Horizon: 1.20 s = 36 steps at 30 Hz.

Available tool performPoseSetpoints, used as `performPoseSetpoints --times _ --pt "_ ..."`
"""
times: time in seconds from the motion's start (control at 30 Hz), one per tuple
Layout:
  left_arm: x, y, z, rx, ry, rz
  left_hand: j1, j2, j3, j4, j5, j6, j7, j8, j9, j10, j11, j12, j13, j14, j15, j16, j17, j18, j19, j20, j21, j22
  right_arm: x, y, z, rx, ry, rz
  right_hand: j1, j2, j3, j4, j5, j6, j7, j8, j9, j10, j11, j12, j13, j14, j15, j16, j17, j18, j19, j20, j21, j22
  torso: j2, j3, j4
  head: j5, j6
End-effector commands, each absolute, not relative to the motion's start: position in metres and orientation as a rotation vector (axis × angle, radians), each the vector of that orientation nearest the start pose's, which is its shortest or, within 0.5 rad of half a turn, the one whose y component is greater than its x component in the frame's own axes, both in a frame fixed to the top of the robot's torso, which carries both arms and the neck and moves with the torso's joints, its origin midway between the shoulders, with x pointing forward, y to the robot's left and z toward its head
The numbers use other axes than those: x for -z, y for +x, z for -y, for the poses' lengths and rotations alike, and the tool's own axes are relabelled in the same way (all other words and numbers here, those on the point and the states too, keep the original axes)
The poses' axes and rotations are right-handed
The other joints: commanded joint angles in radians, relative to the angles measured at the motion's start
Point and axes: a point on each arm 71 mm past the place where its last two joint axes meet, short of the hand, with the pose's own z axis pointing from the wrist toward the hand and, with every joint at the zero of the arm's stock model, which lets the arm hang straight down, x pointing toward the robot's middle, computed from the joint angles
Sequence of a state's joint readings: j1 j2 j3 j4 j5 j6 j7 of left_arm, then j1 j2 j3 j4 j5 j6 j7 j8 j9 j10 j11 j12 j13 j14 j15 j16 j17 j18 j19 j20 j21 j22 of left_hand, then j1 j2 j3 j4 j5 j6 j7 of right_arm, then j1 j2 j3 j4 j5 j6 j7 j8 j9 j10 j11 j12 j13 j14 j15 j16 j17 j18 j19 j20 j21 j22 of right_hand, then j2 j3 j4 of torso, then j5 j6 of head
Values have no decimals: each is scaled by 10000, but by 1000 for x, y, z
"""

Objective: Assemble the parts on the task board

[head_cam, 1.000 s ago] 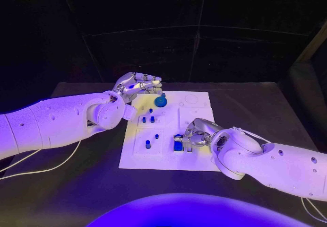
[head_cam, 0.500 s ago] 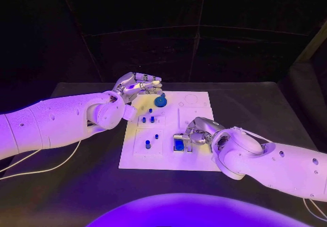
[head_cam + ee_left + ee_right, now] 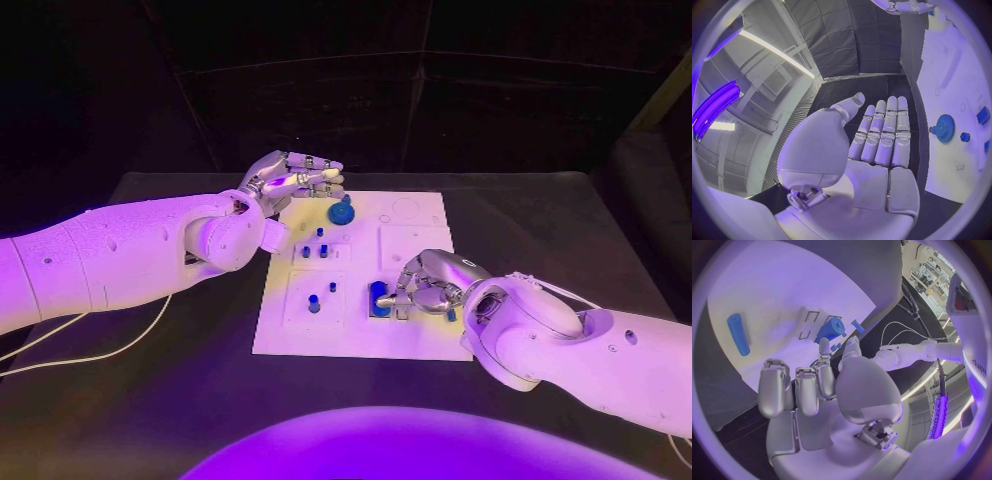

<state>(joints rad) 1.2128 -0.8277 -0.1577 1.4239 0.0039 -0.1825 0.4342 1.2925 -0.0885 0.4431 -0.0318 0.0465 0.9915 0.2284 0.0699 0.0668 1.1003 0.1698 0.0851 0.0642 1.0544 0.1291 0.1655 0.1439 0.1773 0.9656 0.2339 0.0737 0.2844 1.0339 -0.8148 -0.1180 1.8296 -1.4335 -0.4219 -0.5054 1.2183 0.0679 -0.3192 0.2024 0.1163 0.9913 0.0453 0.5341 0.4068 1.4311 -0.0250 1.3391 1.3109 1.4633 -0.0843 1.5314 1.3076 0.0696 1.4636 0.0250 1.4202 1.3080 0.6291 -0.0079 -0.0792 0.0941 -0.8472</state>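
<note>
Your right hand [image 3: 423,287] hovers above task board [image 3: 418,340], fingers curled onto blue part [image 3: 379,299]; grip unclear. Your left hand [image 3: 293,180] empty, fingers straight, blue gear [image 3: 340,212] just beside fingertips.

Only part of a printed word can be read, on your white body — the task board [image 3: 411,225] bears only faint outlines, and nothing legible stands on either arm.
</note>
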Motion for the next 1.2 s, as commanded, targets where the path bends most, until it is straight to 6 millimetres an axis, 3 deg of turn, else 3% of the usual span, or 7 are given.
performPoseSetpoints --times 0.03,0.33,0.57,1.1,1.2 --pt "216 491 -226 15633 -10963 -15151 -80 34 -3 44 17 -47 8 -22 -4 -49 -16 5 8 53 -16 -39 -12 54 71 15 -41 -18 252 375 124 -6979 351 -19320 134 42 -5 -84 248 -78 19 67 33 28 6 -8 512 962 -43 38 2132 -141 147 -48 -27 63 -5 -9 -1 -27 5" --pt "216 491 -224 15660 -10947 -15154 -80 34 -3 44 17 -47 8 -22 -4 -49 -16 5 8 53 -16 -39 -12 54 71 15 -41 -18 258 381 122 -6743 394 -19524 280 215 61 -154 632 -84 16 63 91 34 1 -24 529 960 -48 31 2123 -140 146 -55 -36 58 10 -9 50 -44 -10" --pt "216 492 -225 15637 -10955 -15151 -80 34 -3 44 17 -47 8 -22 -4 -49 -16 5 8 53 -16 -39 -12 54 71 15 -41 -18 263 385 118 -6380 184 -19826 742 271 174 -488 1118 -114 -1 40 143 29 -16 -54 541 957 -62 21 2110 -135 139 -67 -55 40 0 -14 20 -24 -47" --pt "216 492 -226 15624 -10952 -15118 -82 46 -3 49 18 -53 7 -21 -4 -56 -16 8 8 54 -15 -47 -17 54 72 17 -43 -36 261 386 114 -6459 50 -19447 1102 161 168 -803 973 -99 -4 20 183 33 -23 -67 564 955 -67 15 2105 -137 139 -70 -59 48 0 -8 13 -42 -64" --pt "216 492 -227 15614 -10955 -15116 -82 46 -3 49 18 -53 7 -21 -4 -56 -16 8 8 54 -15 -47 -17 54 72 17 -43 -36 259 387 119 -6662 513 -19224 971 220 112 -717 1041 -347 102 -186 108 -55 54 -212 459 950 -22 -2 2082 -130 120 -48 -93 0 -8 -6 8 -40 -60"
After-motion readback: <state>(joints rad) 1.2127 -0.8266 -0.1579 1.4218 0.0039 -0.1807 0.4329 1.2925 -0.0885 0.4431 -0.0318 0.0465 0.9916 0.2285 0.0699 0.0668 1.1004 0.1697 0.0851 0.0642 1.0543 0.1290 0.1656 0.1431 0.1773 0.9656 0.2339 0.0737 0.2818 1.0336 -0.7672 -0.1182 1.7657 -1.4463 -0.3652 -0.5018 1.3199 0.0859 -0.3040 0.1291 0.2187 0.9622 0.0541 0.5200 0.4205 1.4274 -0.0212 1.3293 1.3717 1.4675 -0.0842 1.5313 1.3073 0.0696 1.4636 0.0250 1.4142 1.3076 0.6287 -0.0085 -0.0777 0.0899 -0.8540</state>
